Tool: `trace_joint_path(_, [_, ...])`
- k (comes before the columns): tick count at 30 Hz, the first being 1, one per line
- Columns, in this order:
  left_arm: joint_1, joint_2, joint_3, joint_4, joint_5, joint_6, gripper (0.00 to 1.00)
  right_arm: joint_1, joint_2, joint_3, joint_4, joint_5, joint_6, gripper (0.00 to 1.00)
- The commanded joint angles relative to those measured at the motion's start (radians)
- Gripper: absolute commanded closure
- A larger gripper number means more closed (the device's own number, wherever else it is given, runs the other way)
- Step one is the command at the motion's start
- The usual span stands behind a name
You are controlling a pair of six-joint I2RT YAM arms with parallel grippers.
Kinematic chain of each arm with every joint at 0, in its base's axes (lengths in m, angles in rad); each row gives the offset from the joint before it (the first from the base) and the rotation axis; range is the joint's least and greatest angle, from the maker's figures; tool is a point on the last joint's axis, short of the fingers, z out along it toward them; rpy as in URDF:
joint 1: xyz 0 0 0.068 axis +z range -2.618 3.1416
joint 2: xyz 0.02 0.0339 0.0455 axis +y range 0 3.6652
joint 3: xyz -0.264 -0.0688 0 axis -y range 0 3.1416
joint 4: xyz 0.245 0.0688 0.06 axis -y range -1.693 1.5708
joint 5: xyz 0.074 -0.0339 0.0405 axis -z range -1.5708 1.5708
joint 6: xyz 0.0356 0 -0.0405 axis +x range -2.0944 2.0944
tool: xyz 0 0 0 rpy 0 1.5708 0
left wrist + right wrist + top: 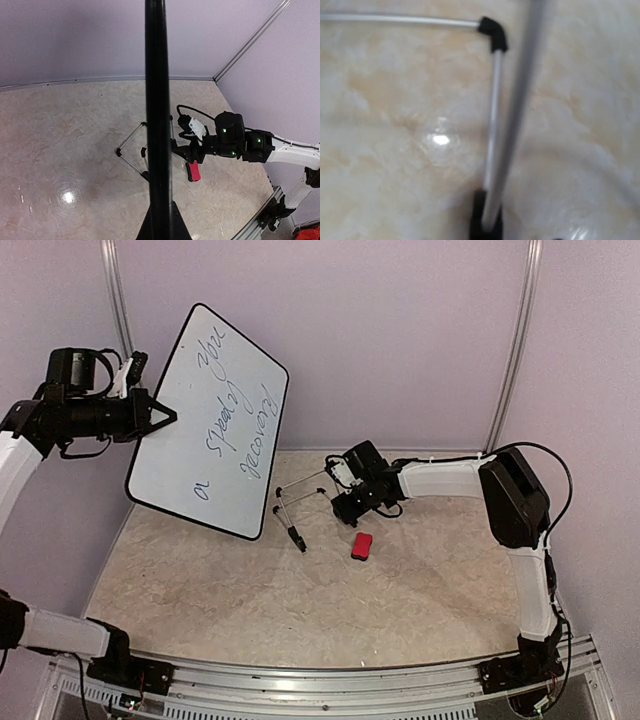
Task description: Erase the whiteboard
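The whiteboard (205, 425) hangs tilted in the air at the back left, with blue handwriting across its face. My left gripper (168, 417) is shut on its left edge. In the left wrist view the board shows only as a black rim (156, 100) running up from that gripper (159, 220). A small red eraser block (362, 546) (193, 171) lies on the table. My right gripper (345, 505) (189, 152) hovers low just behind it, beside a wire stand (300, 502). Its fingers do not show in the right wrist view, which holds only blurred stand rods (495, 115).
The wire stand (131, 155), thin metal rods with black corner feet, rests on the beige marbled table (250, 590) between the board and the right gripper. Lilac walls close in the back and sides. A metal rail (330, 680) runs along the near edge.
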Motion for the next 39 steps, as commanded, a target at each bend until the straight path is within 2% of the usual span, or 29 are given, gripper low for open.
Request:
trace_joint_path(1, [-0.068,0.049,0.145,0.059,0.043,0.098,1.0,0.002,-0.055,-0.017,-0.007,0.022,-0.025,0.25])
trace_joint_path(3, [-0.096,0.103,0.22,0.009,0.039,0.139,1.0,0.0,-0.097,-0.043,-0.016,0.061,-0.01,0.12])
trace_joint_path(6, [-0.13,0.197,0.341,-0.045,0.072,0.212,1.0,-0.018,-0.17,-0.108,-0.03,0.103,0.03,0.04])
trace_joint_path(17, [-0.232,0.599,0.777,-0.201,0.187,0.459,1.0,-0.089,-0.425,-0.41,-0.081,0.231,0.233,0.02])
trace_joint_path(20, [-0.25,0.678,0.788,-0.23,0.192,0.504,1.0,-0.088,-0.498,-0.462,-0.073,0.219,0.257,0.02])
trace_joint_path(26, [-0.283,0.783,0.815,-0.258,0.116,0.537,1.0,-0.088,-0.584,-0.523,-0.07,0.202,0.278,0.02])
trace_joint_path(36, [-0.28,0.763,0.77,-0.228,0.086,0.56,1.0,-0.071,-0.592,-0.55,-0.052,0.182,0.293,0.02])
trace_joint_path(39, [-0.273,0.73,0.747,-0.208,0.116,0.564,1.0,-0.068,-0.578,-0.535,-0.057,0.179,0.289,0.02])
